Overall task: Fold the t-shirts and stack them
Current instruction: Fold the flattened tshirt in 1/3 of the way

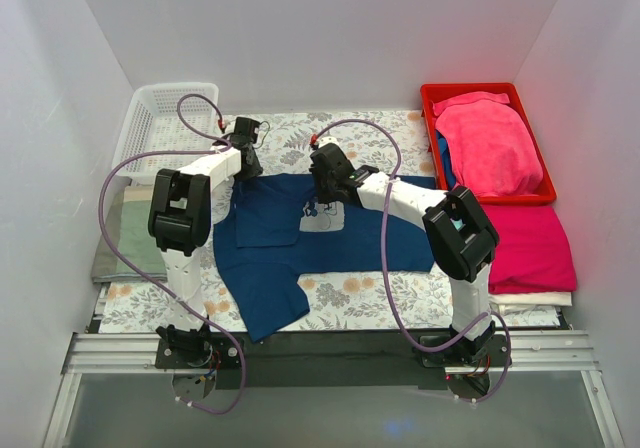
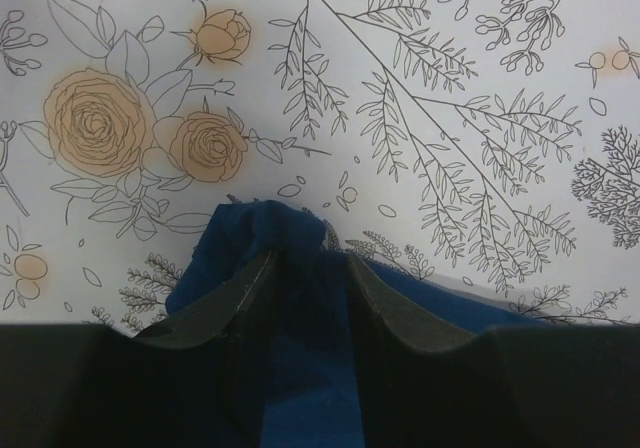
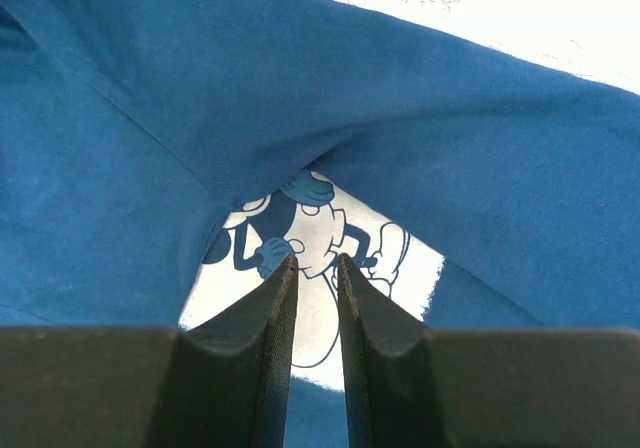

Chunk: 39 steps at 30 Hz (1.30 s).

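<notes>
Navy t-shirt (image 1: pixel 290 253) spread at frame centre, both arms over it.
The left gripper (image 2: pixel 310 256) is closing on bunched cloth; whether the right gripper (image 3: pixel 316 260) holds anything is unclear.

The work space is enclosed by plain white walls (image 1: pixel 320 38) at the back and on both sides. The table is covered by a white cloth (image 1: pixel 340 303) printed with line-drawn leaves and pale orange roses. A white plastic basket (image 1: pixel 150 118) is set at the far left corner and a red tray (image 1: pixel 470 89) at the far right. A folded grey-green cloth (image 1: pixel 125 233) is laid at the left edge. An aluminium rail (image 1: pixel 540 353) is fixed along the near edge. The right wall is tinted pink by reflected light.
</notes>
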Tool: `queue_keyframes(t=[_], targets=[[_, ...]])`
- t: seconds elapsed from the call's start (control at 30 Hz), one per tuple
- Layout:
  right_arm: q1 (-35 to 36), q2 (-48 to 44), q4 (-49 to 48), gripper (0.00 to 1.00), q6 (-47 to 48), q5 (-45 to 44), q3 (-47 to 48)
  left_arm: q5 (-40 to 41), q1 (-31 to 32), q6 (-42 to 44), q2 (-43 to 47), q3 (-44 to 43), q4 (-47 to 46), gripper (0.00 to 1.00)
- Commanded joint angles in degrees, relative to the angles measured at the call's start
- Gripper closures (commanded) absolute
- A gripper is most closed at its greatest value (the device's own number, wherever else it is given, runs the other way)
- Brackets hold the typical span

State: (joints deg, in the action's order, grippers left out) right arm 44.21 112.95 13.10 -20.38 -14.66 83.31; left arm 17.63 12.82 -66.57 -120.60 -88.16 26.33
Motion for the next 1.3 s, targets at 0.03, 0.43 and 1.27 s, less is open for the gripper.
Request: queue_keyframes(t=[0.03, 0.43, 1.27], targets=[[-0.3, -0.1, -2.1, 0.73, -1.1, -0.6, -0.4, 2.8, -0.3, -0.2, 0.1, -2.2, 5.0, 0.69], [-0.4, 2.4, -1.7, 0.78, -1.5, -0.5, -0.1, 6.4, -1.0, -2.3, -0.7, -4.7, 8.6, 1.00], [-2.5, 4.3, -0.9, 0.77, 0.6, -5.2, 3.3, 8.0, -3.9, -7.5, 5.7, 0.1, 3.0, 1.00]])
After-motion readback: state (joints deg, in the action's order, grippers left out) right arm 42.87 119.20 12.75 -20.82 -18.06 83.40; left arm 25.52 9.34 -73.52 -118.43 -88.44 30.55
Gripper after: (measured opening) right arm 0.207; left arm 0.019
